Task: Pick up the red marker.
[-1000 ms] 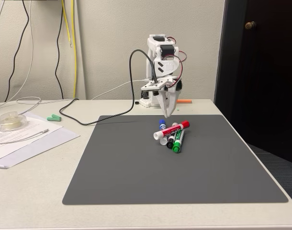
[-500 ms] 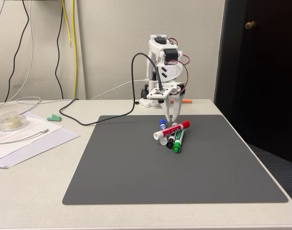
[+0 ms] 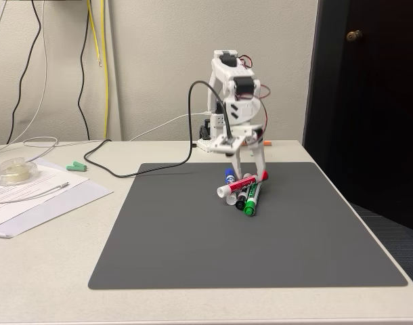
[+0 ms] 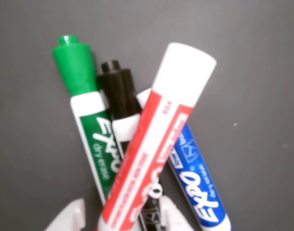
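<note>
The red marker (image 3: 244,183) lies on top of a small pile on the grey mat (image 3: 193,237), its red cap pointing back right. In the wrist view the red marker (image 4: 156,130) runs diagonally, its white end at the upper right. It crosses over a black marker (image 4: 119,94) and a blue-labelled marker (image 4: 197,187), with a green marker (image 4: 86,101) to the left. My gripper (image 3: 250,174) is down over the pile and open. Its white fingertips (image 4: 70,217) stand on either side of the red barrel near the cap end, with a gap on the left side.
A black cable (image 3: 145,166) loops from the arm's gripper down and across the table to the left. Papers (image 3: 37,196) and a tape roll (image 3: 15,170) lie at the far left. A dark door (image 3: 369,101) stands right of the table. The mat's front half is bare.
The arm has leaned forward and the gripper has come down from above the mat's back edge onto the marker pile, its fingers now spread around the red marker.
</note>
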